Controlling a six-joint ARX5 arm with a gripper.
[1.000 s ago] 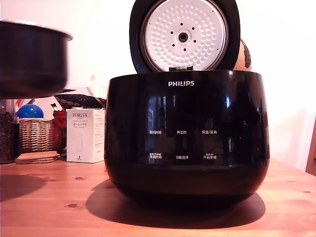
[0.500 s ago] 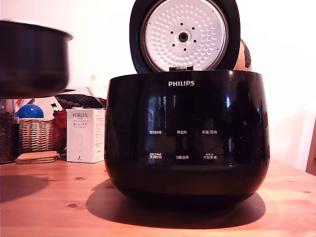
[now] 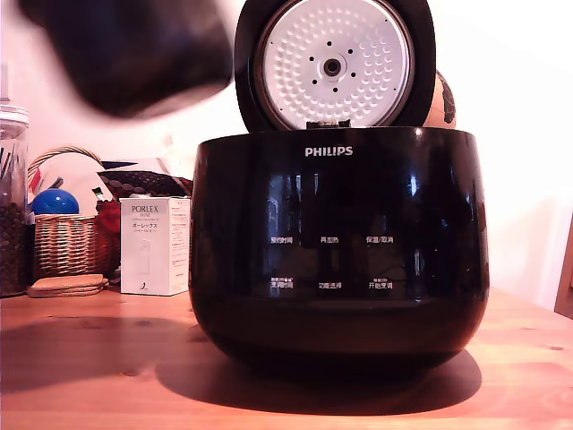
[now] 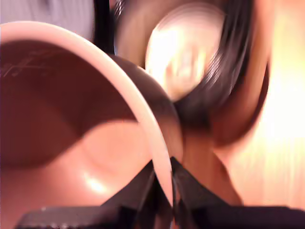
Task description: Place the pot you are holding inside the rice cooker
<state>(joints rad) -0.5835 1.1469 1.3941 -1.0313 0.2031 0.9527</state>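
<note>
The pot shows as a dark, motion-blurred shape high at the exterior view's upper left, above and left of the rice cooker. The cooker is a glossy black PHILIPS body standing on the wooden table, its round lid raised and showing a dimpled white inner plate. In the wrist view the gripper is shut on the pot's thin pale rim, one finger inside the pot and one outside. Beyond the rim, the blurred open cooker body appears. The gripper itself is out of the exterior view.
Left of the cooker in the exterior view stand a white PORLEX box, a wicker basket with a blue ball, a glass jar and cork coasters. The wooden table runs across the front.
The pot has risen and moved toward the exterior view's right, from the left edge at cooker-rim height to above it, near the lid. It is now motion-blurred. The cooker has not moved.
</note>
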